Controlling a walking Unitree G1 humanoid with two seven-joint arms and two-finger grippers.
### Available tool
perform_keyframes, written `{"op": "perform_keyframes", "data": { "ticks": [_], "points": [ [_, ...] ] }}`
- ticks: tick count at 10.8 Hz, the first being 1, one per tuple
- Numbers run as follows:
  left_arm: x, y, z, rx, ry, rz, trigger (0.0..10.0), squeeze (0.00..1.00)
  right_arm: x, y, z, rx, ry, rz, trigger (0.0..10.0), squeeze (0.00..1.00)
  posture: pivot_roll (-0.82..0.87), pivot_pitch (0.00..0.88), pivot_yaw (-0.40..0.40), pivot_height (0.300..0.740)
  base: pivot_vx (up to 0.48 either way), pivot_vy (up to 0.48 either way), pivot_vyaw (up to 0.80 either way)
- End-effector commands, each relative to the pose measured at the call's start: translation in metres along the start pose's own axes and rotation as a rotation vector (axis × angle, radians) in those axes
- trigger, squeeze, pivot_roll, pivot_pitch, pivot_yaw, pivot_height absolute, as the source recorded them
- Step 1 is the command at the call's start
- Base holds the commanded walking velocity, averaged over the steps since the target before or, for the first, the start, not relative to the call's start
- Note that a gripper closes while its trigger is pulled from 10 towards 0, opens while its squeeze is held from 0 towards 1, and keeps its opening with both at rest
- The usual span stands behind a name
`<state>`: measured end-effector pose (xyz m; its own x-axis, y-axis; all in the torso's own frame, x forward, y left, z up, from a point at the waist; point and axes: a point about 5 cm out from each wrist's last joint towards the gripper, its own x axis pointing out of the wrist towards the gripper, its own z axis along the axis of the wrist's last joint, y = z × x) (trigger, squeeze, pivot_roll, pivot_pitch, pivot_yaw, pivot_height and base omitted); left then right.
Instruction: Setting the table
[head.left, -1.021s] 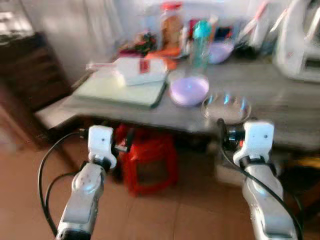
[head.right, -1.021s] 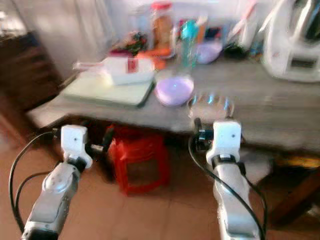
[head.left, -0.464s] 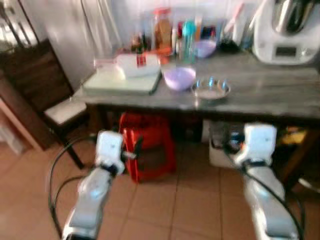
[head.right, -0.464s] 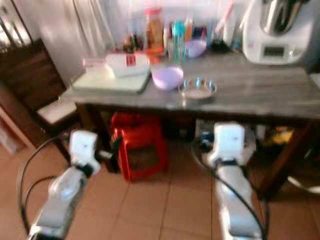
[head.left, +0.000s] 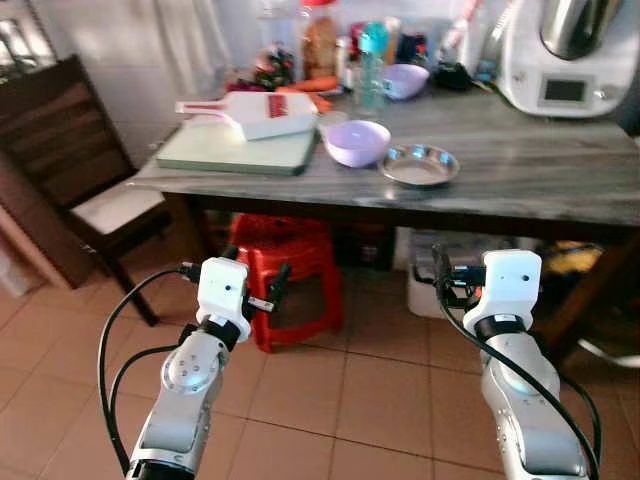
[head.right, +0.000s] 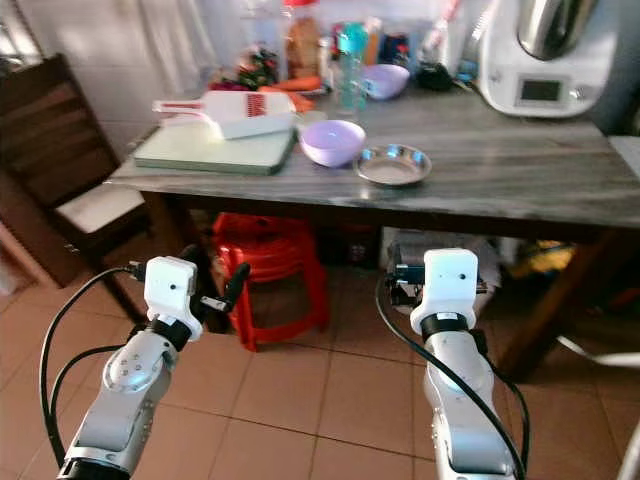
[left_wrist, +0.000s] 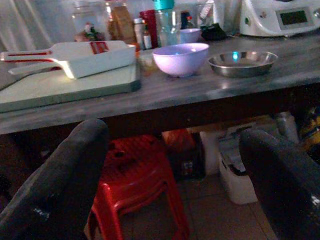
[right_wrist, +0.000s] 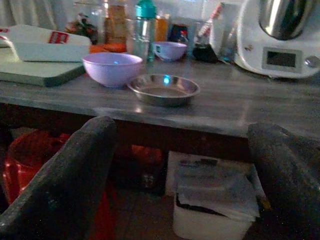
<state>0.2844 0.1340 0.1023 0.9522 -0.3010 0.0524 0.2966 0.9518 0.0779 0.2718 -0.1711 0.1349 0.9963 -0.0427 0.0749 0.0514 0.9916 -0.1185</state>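
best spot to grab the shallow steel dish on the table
Probably the shallow round steel dish is best taken by its thin flared rim on the edge nearest the robot, from above and in front. It sits flat on the grey table, and the lilac plastic bowl crowds its left side. The right gripper looks nearer.

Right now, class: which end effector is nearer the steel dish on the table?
Right. The right end effector is just in front of the table edge, a little to the right of the steel dish. The left end effector is by the red stool, further over to the left.
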Motion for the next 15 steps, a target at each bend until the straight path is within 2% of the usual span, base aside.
{"op": "perform_keyframes", "data": {
  "ticks": [1,5,10,13,15],
  "points": [
    [0.0004,0.0014,0.0009,0.01,-0.005,-0.002,10.0,0.0,-0.0012,0.0002,-0.0032,0.006,0.01,-0.004,10.0,0.0,0.05,0.011,0.076,0.74,0.0,-0.311,0.0],
    [0.0032,0.0008,0.0003,0.011,0.002,-0.012,10.0,0.0,-0.0023,0.0016,-0.0071,-0.022,0.014,0.008,10.0,0.0,0.05,0.012,0.085,0.74,0.0,-0.4,-0.69],
    [0.0059,-0.0023,-0.0005,0.002,0.001,-0.018,10.0,0.0,-0.0016,0.0056,-0.0097,-0.062,0.011,0.034,10.0,0.0,0.05,0.008,0.085,0.74,0.0,-0.436,0.0],
    [0.0071,-0.005,0.0001,0.002,-0.001,-0.022,10.0,0.0,-0.0008,0.0055,-0.0104,-0.065,0.011,0.032,10.0,0.0,0.05,0.008,0.087,0.74,0.0,-0.435,0.53],
    [0.008,-0.0056,0.0003,0.001,-0.002,-0.025,10.0,0.0,-0.0021,0.0052,-0.0119,-0.06,0.014,0.026,10.0,0.0,0.04,0.012,0.089,0.74,0.0,-0.433,0.0]
  ]
}}
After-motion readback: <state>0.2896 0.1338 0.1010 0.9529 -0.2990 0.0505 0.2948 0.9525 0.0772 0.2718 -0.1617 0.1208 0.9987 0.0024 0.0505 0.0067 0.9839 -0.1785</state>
